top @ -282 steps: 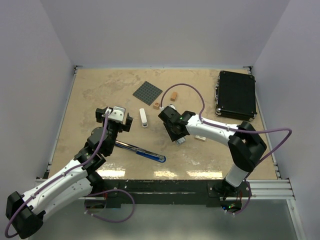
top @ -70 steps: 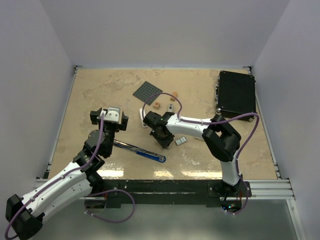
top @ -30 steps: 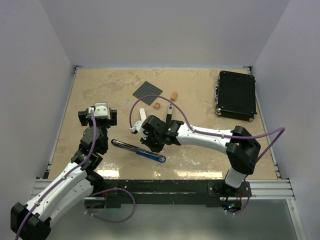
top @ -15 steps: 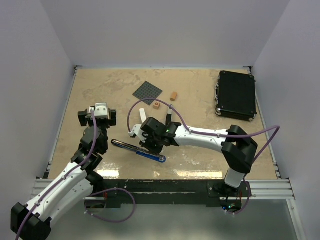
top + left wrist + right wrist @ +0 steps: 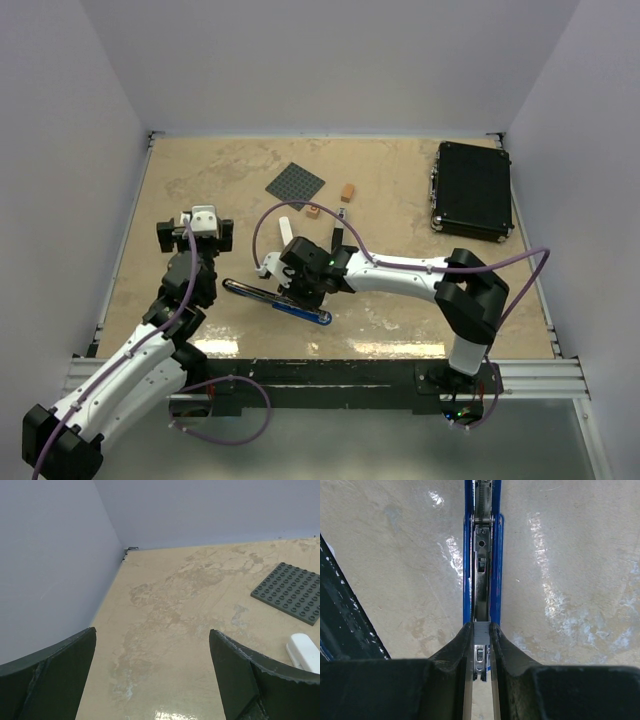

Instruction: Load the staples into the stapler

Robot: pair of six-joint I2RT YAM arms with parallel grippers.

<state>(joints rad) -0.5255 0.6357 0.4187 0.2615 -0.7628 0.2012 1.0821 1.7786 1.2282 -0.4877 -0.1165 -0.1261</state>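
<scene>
Our right fingers (image 5: 451, 655) pinch a small grey strip of staples (image 5: 481, 634) over the open blue metal stapler (image 5: 482, 555); our left fingers (image 5: 235, 665) stand wide apart, empty.

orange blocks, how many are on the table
2. One orange block lies just right of the near corner of the grey plate. The other sits further right and back. The right arm could hide more.

The beige table (image 5: 200, 190) carries an opened blue stapler (image 5: 312, 313), a grey studded plate (image 5: 296, 184), two orange blocks (image 5: 348, 191), a white piece (image 5: 286, 228) and a black case (image 5: 472, 189).
</scene>
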